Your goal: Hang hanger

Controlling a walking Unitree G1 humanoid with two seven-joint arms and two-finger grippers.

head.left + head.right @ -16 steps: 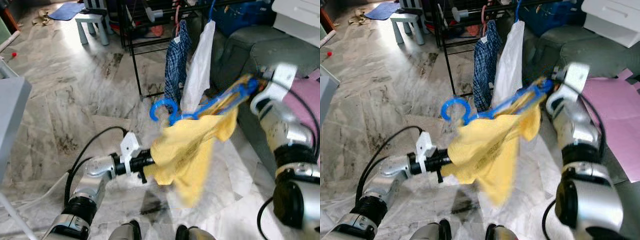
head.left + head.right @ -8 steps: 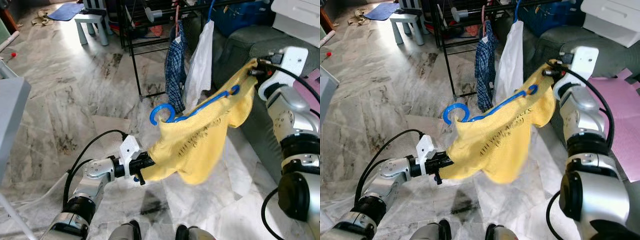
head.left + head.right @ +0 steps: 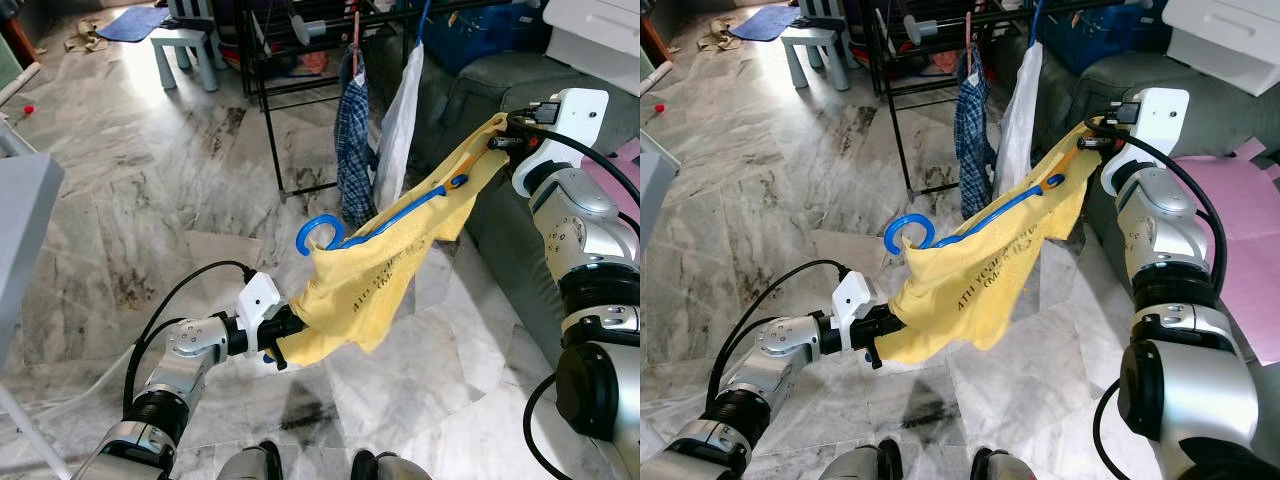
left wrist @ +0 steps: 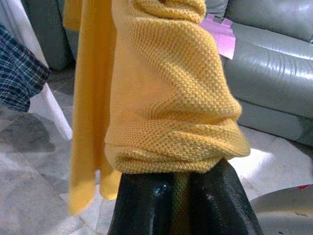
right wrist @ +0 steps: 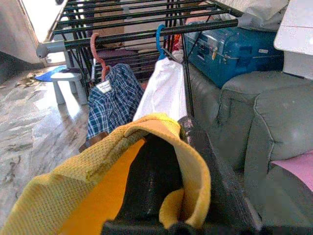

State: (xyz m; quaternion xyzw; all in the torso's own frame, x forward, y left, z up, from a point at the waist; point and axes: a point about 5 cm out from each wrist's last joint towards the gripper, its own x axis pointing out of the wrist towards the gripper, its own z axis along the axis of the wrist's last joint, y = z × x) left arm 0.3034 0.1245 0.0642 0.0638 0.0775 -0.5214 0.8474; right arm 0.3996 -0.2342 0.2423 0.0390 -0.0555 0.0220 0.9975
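Observation:
A yellow knitted garment [image 3: 385, 275] hangs on a blue hanger [image 3: 400, 208], whose hook [image 3: 318, 232] curls free at the lower left. My left gripper [image 3: 281, 338] is shut on the garment's lower corner, low in front of me; the left wrist view has the yellow knit [image 4: 166, 98] bunched over the fingers [image 4: 146, 205]. My right gripper [image 3: 503, 136] is shut on the garment's upper end, raised at the right near the sofa, yellow cloth [image 5: 98, 196] draped over its fingers [image 5: 151, 186]. The garment stretches taut between both grippers.
A black drying rack [image 3: 300, 40] stands ahead with a plaid garment [image 3: 352, 140] and a white garment [image 3: 400, 120] on hangers. A grey sofa [image 3: 520, 90] is at the right. A small stool [image 3: 185, 45] stands far left on the marble floor [image 3: 130, 190].
My right gripper rose a little, drawing the yellow garment tight. The hanging fold of cloth has swung up and now sags less. My left gripper stayed low.

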